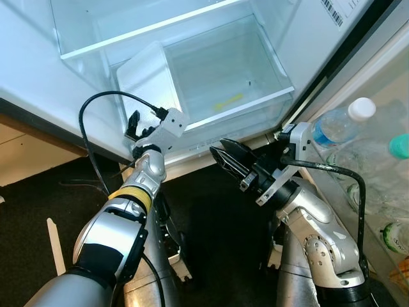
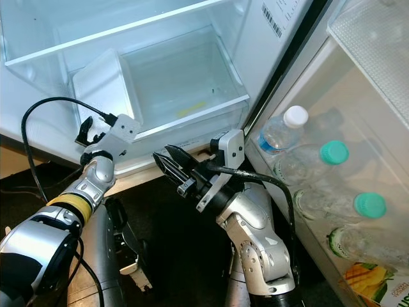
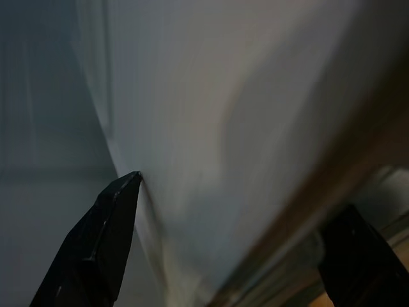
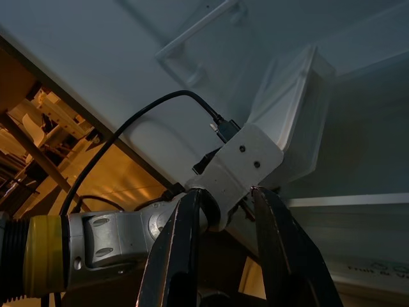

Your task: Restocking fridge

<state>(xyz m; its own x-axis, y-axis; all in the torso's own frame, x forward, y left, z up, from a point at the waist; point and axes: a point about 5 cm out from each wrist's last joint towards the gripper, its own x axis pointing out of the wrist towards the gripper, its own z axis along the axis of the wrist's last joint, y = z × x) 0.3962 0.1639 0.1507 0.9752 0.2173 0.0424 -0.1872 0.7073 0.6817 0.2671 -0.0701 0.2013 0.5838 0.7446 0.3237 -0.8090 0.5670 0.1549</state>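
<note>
Fridge (image 1: 38, 57) open, left gripper (image 1: 133, 125) fingers spread at its bottom edge, right gripper (image 1: 225, 155) released nearby, bottles (image 2: 281, 131) in door.

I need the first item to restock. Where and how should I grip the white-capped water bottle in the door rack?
Take the white-capped water bottle at its neck, just under the cap, with the right gripper coming from above and the open side. It leans in the door rack and the rail probably blocks its lower body.
</note>
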